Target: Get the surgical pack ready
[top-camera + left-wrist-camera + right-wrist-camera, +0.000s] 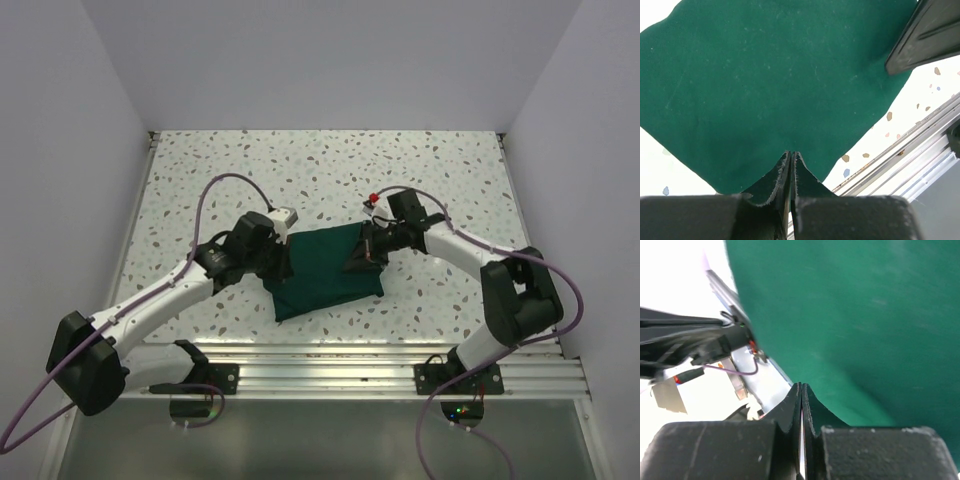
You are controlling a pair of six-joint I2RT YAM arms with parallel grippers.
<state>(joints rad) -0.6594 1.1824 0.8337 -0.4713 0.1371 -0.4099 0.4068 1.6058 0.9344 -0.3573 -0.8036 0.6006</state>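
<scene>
The surgical pack (325, 270) is a compact folded bundle of dark green drape lying on the speckled table, between my two arms. Whatever it wraps is hidden. My left gripper (285, 262) is shut at the bundle's left edge; in the left wrist view its closed tips (791, 153) point at the green cloth (765, 85), with nothing between them. My right gripper (360, 258) is shut at the bundle's right side; in the right wrist view its tips (801, 385) sit over the cloth (865, 325), empty. I cannot tell whether either gripper touches the cloth.
The speckled table (330, 170) stretches behind the bundle to white walls at the back and sides. An aluminium rail (350, 365) runs along the near edge, also seen in the left wrist view (920, 150). The right gripper's dark finger (927, 32) shows there too.
</scene>
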